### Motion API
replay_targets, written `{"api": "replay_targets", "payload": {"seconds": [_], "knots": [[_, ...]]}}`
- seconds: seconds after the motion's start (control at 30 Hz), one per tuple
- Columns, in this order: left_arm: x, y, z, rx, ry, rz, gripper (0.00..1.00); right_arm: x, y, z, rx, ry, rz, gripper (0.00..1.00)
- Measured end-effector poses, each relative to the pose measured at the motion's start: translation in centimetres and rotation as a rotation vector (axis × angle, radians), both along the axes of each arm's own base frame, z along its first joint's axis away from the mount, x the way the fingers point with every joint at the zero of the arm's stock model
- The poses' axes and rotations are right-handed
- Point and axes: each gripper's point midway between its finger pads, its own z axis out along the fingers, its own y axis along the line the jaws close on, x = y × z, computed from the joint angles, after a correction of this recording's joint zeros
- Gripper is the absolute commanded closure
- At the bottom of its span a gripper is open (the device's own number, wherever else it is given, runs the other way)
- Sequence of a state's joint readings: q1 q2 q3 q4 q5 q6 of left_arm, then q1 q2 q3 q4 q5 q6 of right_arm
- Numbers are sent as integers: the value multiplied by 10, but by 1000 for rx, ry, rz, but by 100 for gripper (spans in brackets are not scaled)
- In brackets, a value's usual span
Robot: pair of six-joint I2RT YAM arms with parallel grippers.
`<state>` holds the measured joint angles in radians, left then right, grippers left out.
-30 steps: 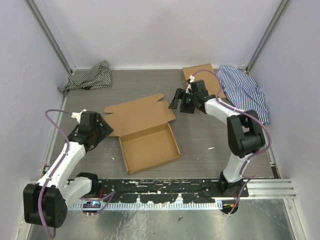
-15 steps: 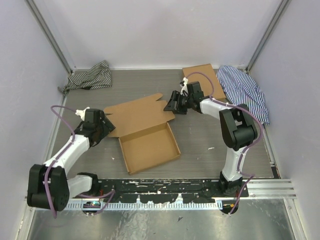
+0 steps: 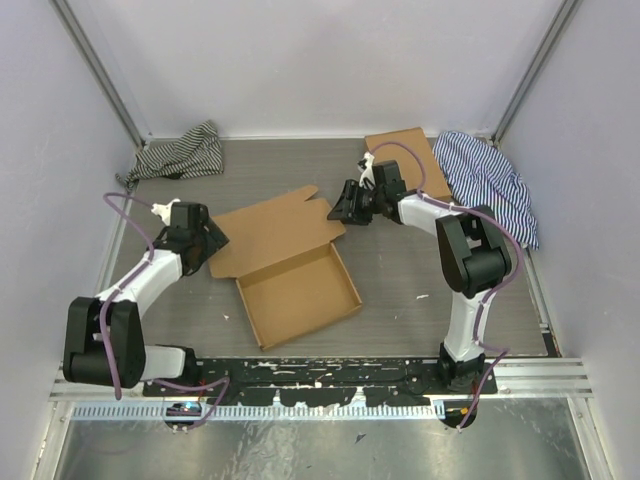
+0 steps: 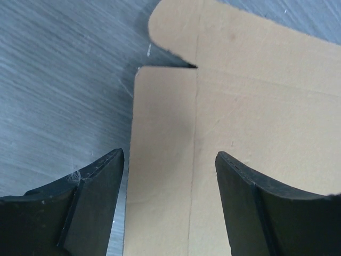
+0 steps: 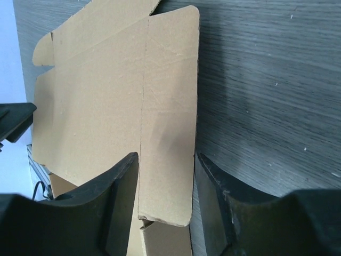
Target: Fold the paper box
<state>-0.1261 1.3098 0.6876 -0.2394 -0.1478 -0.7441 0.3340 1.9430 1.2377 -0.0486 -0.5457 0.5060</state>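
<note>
So the paper box [image 3: 300,290] sits in the middle of the top view. Its tray is already stood up toward the bottom, and the lid panel [image 3: 275,225] sticks out from the top of the tray's back wall, raised off the table [image 3: 400,280].

Looks to me like the step in hand is the lid's two end flaps. The left gripper [image 4: 168,154] hovers at the lid's left end with its jaws wide apart and nothing in them; the left end flap [image 4: 162,160] shows flat in the gap. The right gripper [image 5: 166,154] is at the lid's right end, over the right end flap [image 5: 169,106]. Its jaws are apart too, a narrower gap than the left's, and I can't see them pinching anything.

Next move, I'd guess: each one has to get a finger under its flap edge and tip it up along the crease, both ends at about the same time so the lid doesn't skate sideways. After that the lid swings over the tray.

The smaller cardboard box [image 3: 405,155] and two striped cloths [image 3: 180,155] in the upper corners aren't involved.
</note>
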Motion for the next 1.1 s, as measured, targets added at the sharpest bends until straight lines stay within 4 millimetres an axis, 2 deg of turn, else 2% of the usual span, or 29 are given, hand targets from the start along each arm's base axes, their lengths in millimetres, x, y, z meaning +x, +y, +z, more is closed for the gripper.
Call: {"api": "replay_targets", "payload": {"seconds": [0.17,0.43,0.73,0.8,0.9,0.97,1.1], "knots": [[13,0,1,-4,-21,-5,30,0,3,2,15,-6,13,59],[22,-9,-9,-35,-7,-32,33,-8,5,3,23,-3,31,60],[23,-11,-7,-48,-16,-39,34,-15,14,22,24,-49,58,61],[23,-11,-7,-46,-15,-38,35,-15,15,22,20,-52,58,58],[22,-11,-7,-44,-11,-38,45,-15,14,21,12,-52,54,57],[23,-11,-7,-46,-14,-38,57,-15,12,21,1,-53,50,57],[29,-15,-2,-72,-45,-47,70,-17,9,23,-15,-57,50,57]]}}
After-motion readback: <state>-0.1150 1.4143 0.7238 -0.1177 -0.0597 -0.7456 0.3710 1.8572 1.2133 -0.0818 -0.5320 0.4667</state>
